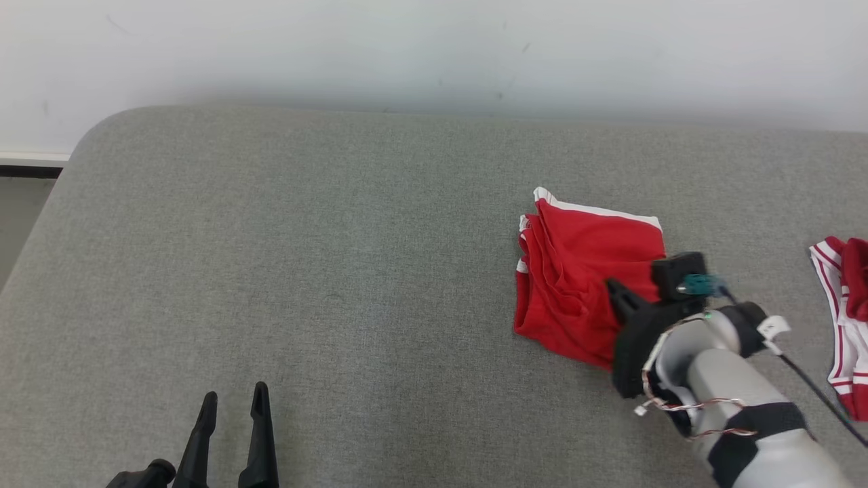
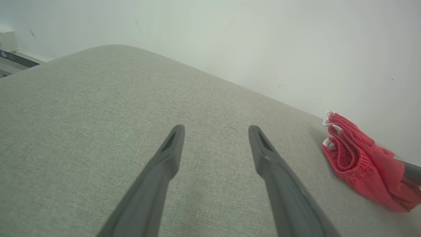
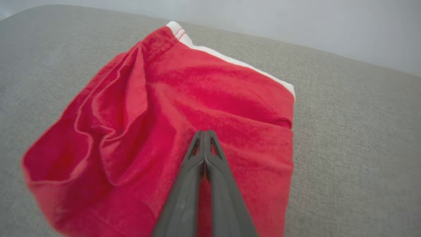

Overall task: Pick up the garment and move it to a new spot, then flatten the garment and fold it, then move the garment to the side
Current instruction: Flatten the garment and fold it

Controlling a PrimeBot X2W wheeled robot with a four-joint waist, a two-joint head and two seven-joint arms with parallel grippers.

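Observation:
The garment (image 1: 576,271) is a red piece with white trim, lying folded and rumpled on the right half of the grey padded table (image 1: 339,271). My right gripper (image 1: 614,290) is shut, and its fingers lie over the near part of the garment (image 3: 197,98). In the right wrist view the right gripper (image 3: 204,132) has its tips pressed together with no cloth showing between them. My left gripper (image 1: 234,393) stands open low at the left, far from the cloth. The left wrist view has the left gripper (image 2: 216,129) over bare fabric, with the garment (image 2: 361,161) at the right.
A second red-and-white piece of cloth (image 1: 844,318) lies at the right edge of the table. A white wall (image 1: 434,54) runs behind the table. The table's rounded corner and left edge (image 1: 61,183) drop to the floor.

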